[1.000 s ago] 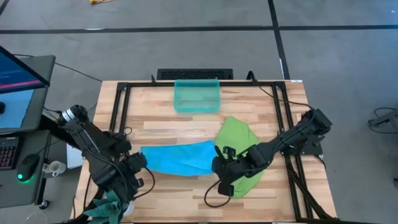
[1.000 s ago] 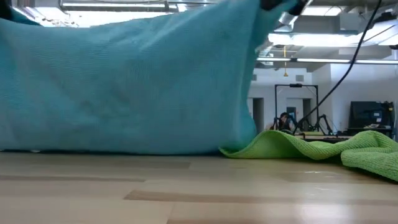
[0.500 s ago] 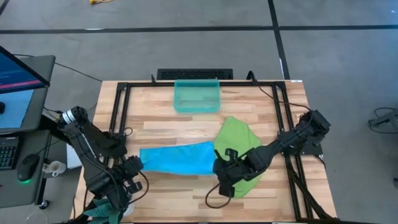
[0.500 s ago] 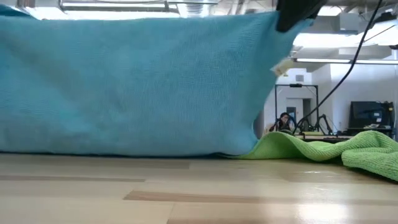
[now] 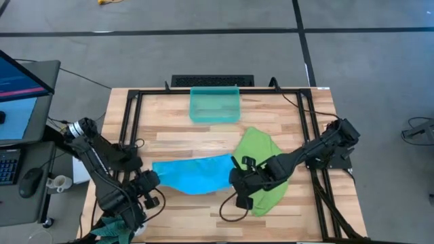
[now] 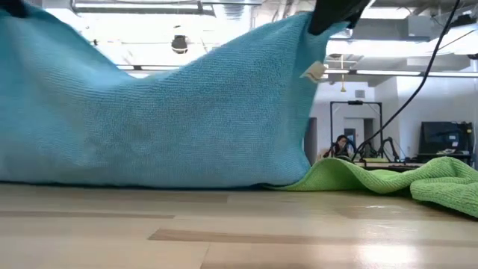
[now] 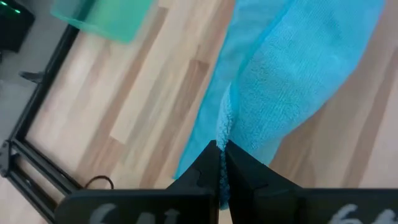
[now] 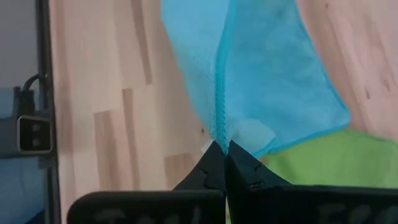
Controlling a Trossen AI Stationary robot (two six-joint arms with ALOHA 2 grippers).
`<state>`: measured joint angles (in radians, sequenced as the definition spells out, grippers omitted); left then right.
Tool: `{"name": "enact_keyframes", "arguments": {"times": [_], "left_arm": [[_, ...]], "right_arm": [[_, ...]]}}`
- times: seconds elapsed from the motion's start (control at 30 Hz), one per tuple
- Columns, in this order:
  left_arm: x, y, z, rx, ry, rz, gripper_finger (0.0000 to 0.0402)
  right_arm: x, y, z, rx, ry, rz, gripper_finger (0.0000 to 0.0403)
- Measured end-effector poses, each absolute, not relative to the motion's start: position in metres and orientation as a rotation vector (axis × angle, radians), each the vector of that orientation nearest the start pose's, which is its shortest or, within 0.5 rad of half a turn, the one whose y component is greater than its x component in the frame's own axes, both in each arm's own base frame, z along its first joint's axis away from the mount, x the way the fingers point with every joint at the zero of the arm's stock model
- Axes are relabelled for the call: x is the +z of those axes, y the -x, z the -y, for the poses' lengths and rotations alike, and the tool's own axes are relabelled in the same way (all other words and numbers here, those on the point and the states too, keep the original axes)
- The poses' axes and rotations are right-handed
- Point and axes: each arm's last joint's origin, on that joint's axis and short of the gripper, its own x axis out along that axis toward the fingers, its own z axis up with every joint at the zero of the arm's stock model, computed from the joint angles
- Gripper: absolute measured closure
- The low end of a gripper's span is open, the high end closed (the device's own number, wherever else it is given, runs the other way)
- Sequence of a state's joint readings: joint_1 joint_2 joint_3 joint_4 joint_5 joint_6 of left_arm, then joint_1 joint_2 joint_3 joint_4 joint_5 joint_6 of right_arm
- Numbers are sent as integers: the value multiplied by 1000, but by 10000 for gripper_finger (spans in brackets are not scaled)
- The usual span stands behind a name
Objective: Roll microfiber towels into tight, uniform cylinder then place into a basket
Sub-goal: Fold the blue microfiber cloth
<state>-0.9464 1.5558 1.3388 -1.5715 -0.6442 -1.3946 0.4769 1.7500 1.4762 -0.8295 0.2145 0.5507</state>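
Both arms have the sky-blue towel (image 5: 194, 173) strung between them: the left gripper (image 7: 221, 155) is pinched tight on one end, the right gripper (image 8: 221, 149) pinched tight on the other, beside the lime green towel (image 5: 261, 152); the basket (image 5: 214, 104) sits well beyond their fingertips

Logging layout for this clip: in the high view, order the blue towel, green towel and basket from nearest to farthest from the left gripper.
From the left gripper, at the table's near left:
1. Blue towel: its left end is pinched in the jaws, and it stretches across to the right gripper.
2. Basket: at the table's far edge, about mid-width.
3. Green towel: lying crumpled on the right half.
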Motion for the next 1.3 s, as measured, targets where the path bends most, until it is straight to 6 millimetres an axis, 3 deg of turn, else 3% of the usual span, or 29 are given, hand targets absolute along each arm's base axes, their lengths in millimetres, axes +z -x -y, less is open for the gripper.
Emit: {"name": "enact_keyframes", "arguments": {"times": [0.2, 0.43, 0.67, 0.97, 1.3], "left_arm": [[284, -158, 192, 583, -46, -1070, 401], [283, -145, 202, 597, 48, -1032, 401], [280, -139, 211, 664, 192, -997, 401], [261, -141, 221, 717, 151, -1135, 401], [262, -141, 221, 688, 105, -1111, 401]], "right_arm": [[267, -321, -172, -5, -212, -1105, 391], [237, -319, -202, 24, -212, -1203, 391], [211, -328, -212, 40, -204, -1244, 391], [240, -347, -219, 196, -188, -1090, 391], [239, -344, -222, 223, -258, -1135, 391]]}}
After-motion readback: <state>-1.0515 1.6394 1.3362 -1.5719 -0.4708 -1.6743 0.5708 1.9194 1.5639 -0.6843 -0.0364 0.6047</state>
